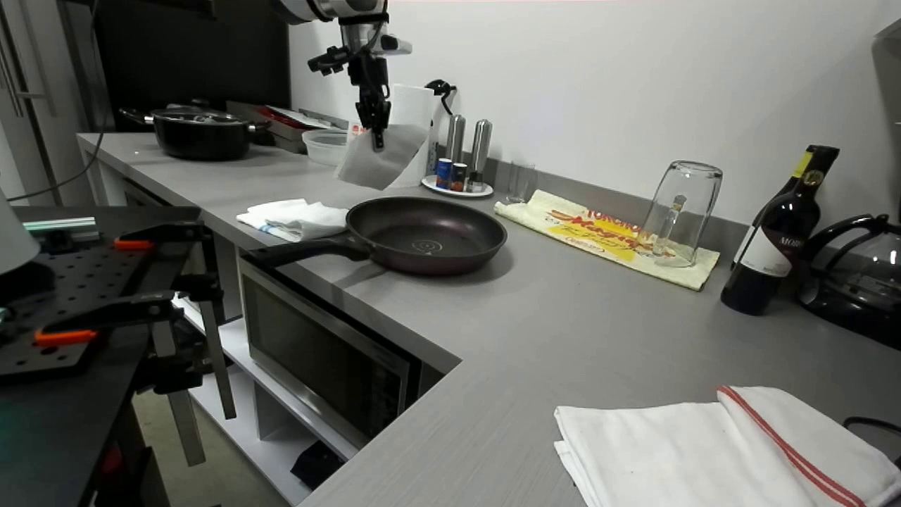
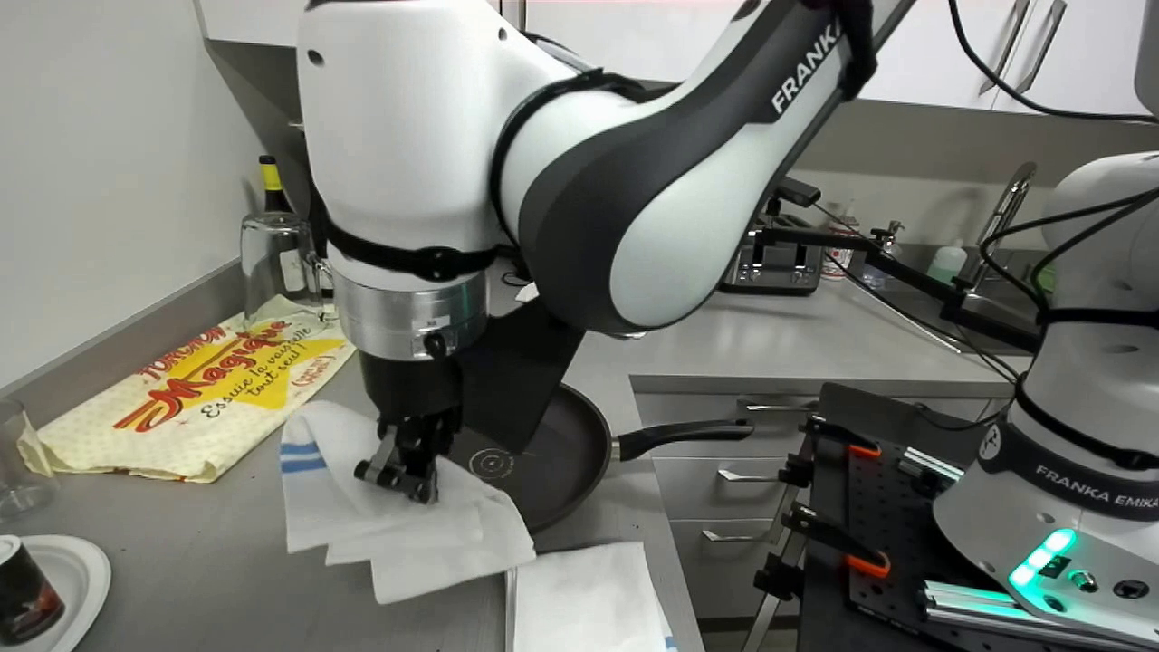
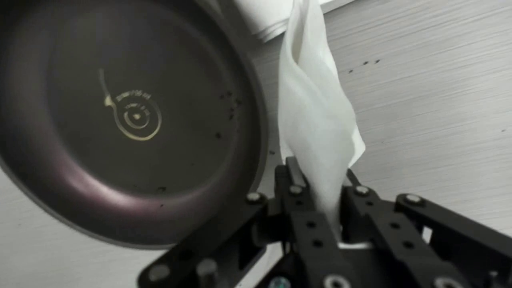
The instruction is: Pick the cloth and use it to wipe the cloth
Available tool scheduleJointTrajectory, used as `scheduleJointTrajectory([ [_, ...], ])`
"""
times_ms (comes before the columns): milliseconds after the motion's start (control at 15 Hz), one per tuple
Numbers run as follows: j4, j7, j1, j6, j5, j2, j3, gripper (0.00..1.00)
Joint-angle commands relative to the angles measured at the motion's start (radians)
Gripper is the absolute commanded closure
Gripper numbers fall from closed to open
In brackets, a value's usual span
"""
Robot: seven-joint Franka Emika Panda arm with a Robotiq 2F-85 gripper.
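Observation:
My gripper (image 1: 378, 143) is shut on a white cloth (image 1: 401, 151) with blue stripes, which hangs loose in the air above the counter in both exterior views. In an exterior view the gripper (image 2: 403, 484) pinches the cloth (image 2: 435, 548) near its middle. In the wrist view the cloth (image 3: 316, 116) is bunched between the fingers (image 3: 322, 176), beside the rim of a dark frying pan (image 3: 160, 168). Another folded white cloth (image 1: 299, 218) lies on the counter near the pan (image 1: 429, 243); it also shows in an exterior view (image 2: 589, 598).
Small dark specks (image 3: 365, 63) lie on the counter and in the pan. A yellow printed towel (image 1: 598, 232) lies along the wall under an upturned glass jug (image 1: 686, 204). A wine bottle (image 1: 781, 232), a plate of shakers (image 1: 457, 189) and a white red-striped towel (image 1: 669, 443) stand or lie around.

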Motion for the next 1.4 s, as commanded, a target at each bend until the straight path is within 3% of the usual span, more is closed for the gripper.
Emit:
scheduleJointTrajectory([
  [0, -0.034, -0.107, 0.001, 0.078, 0.215, 0.030, 0.038, 0.96],
  [267, -0.018, -0.265, -0.013, 0.130, 0.487, 0.099, 0.097, 0.96],
  [467, 0.004, -0.337, -0.010, 0.131, 0.602, 0.145, 0.109, 0.96],
  [800, 0.015, -0.376, -0.004, 0.123, 0.675, 0.182, 0.092, 0.96],
  [1000, 0.007, -0.357, 0.016, 0.095, 0.648, 0.191, 0.059, 0.96],
  [1067, 0.004, -0.355, 0.017, 0.091, 0.647, 0.193, 0.055, 0.58],
  [1200, -0.002, -0.353, 0.025, 0.086, 0.638, 0.193, 0.045, 0.51],
  [1333, -0.012, -0.342, 0.040, 0.084, 0.618, 0.185, 0.028, 0.36],
])
